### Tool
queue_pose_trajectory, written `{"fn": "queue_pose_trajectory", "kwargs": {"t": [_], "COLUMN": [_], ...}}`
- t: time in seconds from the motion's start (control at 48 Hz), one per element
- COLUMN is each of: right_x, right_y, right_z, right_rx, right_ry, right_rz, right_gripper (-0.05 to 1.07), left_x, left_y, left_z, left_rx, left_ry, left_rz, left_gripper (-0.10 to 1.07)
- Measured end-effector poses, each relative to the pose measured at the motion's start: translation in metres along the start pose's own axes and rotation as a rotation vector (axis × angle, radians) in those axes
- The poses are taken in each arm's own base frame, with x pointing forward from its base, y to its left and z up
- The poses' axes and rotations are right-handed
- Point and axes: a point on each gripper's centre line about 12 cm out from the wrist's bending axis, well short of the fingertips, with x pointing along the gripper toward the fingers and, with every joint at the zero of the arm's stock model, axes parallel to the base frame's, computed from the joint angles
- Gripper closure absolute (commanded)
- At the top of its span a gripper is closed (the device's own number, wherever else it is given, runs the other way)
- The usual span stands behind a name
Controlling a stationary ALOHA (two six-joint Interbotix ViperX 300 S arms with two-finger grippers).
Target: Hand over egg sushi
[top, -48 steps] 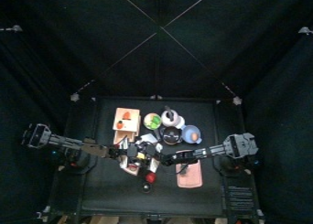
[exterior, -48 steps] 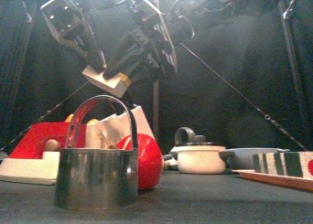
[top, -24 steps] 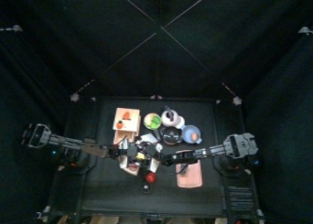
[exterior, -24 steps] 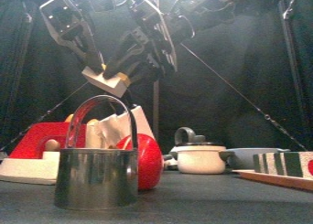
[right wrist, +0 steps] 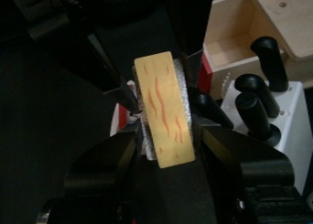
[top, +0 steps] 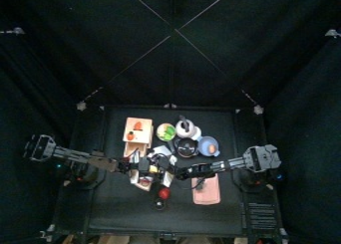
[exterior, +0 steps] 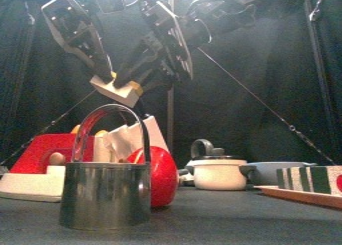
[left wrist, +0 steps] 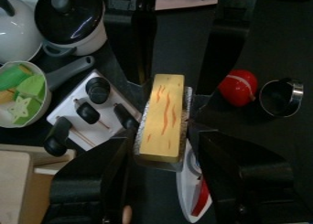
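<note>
The egg sushi point(exterior: 118, 87), a pale yellow block on a white base, hangs in the air above the table's middle. My right gripper point(right wrist: 169, 127) is shut on it, with a jaw pressed on each long side of the egg sushi point(right wrist: 167, 109). My left gripper point(left wrist: 166, 150) comes from the other side and is open, its jaws either side of the egg sushi point(left wrist: 163, 118) with a small gap. In the front view the left gripper point(exterior: 102, 75) slants down from the upper left and the right gripper point(exterior: 142, 75) from the upper right.
Below the grippers stand a metal cup with a hoop handle point(exterior: 104, 189), a red round item point(exterior: 160, 174), a white teapot point(exterior: 214, 172) and a red tray point(exterior: 34, 159). A wooden box point(top: 135, 128) and bowls lie at the table's back. A white knife block point(left wrist: 91, 109) sits under the sushi.
The left gripper's jaws have drawn in a little around the egg sushi. The right gripper and the sushi have stayed where they were.
</note>
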Motion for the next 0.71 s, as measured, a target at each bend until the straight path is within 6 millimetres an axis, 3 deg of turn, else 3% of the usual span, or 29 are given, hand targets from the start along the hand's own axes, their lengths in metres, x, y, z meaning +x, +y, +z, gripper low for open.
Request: {"fn": "queue_pose_trajectory", "kwargs": {"t": [0.208, 0.521, 0.708], "right_x": [0.0, 0.0, 0.0], "right_y": [0.003, 0.003, 0.003], "right_z": [0.0, 0.0, -0.001], "right_rx": [-0.024, -0.017, -0.017], "right_ry": [-0.004, -0.004, -0.002], "right_rz": [0.014, 0.019, 0.018], "right_gripper": [0.32, 0.03, 0.0], "left_x": [-0.002, -0.01, -0.012], "left_y": [0.0, 0.001, 0.001], "left_z": [0.0, -0.004, -0.009], "left_rx": [0.0, -0.004, -0.004], "left_ry": [-0.006, -0.039, -0.059], "left_rz": [-0.002, -0.008, -0.017], "left_gripper": [0.25, 0.26, 0.26]}}
